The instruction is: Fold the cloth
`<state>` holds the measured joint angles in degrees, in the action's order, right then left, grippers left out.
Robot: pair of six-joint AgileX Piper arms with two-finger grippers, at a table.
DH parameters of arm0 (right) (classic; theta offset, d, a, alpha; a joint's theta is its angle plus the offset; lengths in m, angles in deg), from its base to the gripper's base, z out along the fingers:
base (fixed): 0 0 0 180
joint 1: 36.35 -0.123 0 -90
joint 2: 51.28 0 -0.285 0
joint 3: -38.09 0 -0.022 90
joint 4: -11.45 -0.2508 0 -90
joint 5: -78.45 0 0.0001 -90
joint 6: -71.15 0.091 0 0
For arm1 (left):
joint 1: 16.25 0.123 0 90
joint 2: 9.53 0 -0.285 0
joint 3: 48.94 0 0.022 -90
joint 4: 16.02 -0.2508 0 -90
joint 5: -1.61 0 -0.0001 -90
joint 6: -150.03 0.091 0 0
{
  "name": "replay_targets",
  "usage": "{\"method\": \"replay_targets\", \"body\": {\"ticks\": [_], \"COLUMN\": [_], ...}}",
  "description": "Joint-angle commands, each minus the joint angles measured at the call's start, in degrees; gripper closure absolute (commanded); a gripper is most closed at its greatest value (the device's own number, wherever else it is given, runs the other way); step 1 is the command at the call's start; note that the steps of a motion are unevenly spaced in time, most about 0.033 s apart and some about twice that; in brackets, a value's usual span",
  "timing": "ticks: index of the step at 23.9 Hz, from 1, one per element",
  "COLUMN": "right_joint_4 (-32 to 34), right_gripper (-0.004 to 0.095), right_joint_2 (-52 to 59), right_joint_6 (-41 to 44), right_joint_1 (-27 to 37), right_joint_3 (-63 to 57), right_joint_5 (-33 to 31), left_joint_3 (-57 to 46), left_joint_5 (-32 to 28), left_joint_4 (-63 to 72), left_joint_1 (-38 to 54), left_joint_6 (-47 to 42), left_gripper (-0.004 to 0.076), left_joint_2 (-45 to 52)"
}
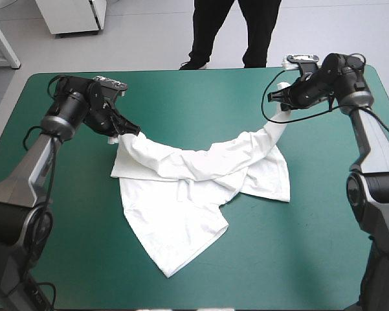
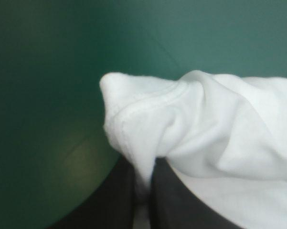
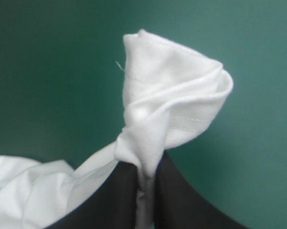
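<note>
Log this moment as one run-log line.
left pincer: shut on T-shirt | right pincer: shut on T-shirt | T-shirt: crumpled, strung between both, bulk lying on table | fold: not yet done

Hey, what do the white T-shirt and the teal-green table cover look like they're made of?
The T-shirt: soft matte fabric, probably cotton knit; it drapes in limp folds and shows a stitched hem. The teal-green cover: smooth, low-sheen sheet, no visible weave or wrinkles; material unclear, maybe vinyl or felt.
</note>
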<state>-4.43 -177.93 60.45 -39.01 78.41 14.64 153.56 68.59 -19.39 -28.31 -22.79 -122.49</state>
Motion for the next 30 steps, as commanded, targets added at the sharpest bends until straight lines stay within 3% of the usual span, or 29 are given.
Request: {"method": "replay_targets", "body": {"ticks": [1,6,8,10,14,16,21,30], "right_joint_4": [-4.06,-4.49,-7.30,-11.10,-19.06,-20.31,-23.72,-20.22], "right_gripper": [0.0914,0.0914,0.0913,0.0834,0.0460,0.0375,0.0367,0.0381], "right_joint_2": [-5.84,-8.56,-8.56,-8.56,-8.05,-7.27,-1.06,19.25], "right_joint_6": [-1.38,-2.81,-4.43,-5.63,-7.60,-7.70,-8.08,-11.33], "right_joint_1": [0.48,0.99,2.76,5.29,10.34,11.81,16.26,17.17], "right_joint_3": [12.55,15.72,15.72,15.08,15.08,15.08,11.06,-17.39], "right_joint_5": [0.56,0.61,-3.32,-6.32,-7.33,-7.66,-7.66,-7.00], "left_joint_3": [10.25,12.85,12.73,12.73,12.73,12.39,6.50,-16.19], "left_joint_5": [-1.09,-1.37,0.00,1.74,3.27,3.70,4.98,5.01], "left_joint_4": [-0.13,1.08,4.06,9.21,15.12,14.84,14.59,14.41], "left_joint_1": [-0.28,-0.28,0.19,1.84,6.13,6.65,7.02,4.36], "left_joint_6": [0.66,1.12,4.36,7.50,10.98,11.81,12.89,9.26], "left_gripper": [0.0746,0.0745,0.0731,0.0629,0.0294,0.0237,0.0233,0.0233], "left_joint_2": [-4.01,-5.37,-5.37,-5.37,-3.52,-1.48,7.08,25.30]}}
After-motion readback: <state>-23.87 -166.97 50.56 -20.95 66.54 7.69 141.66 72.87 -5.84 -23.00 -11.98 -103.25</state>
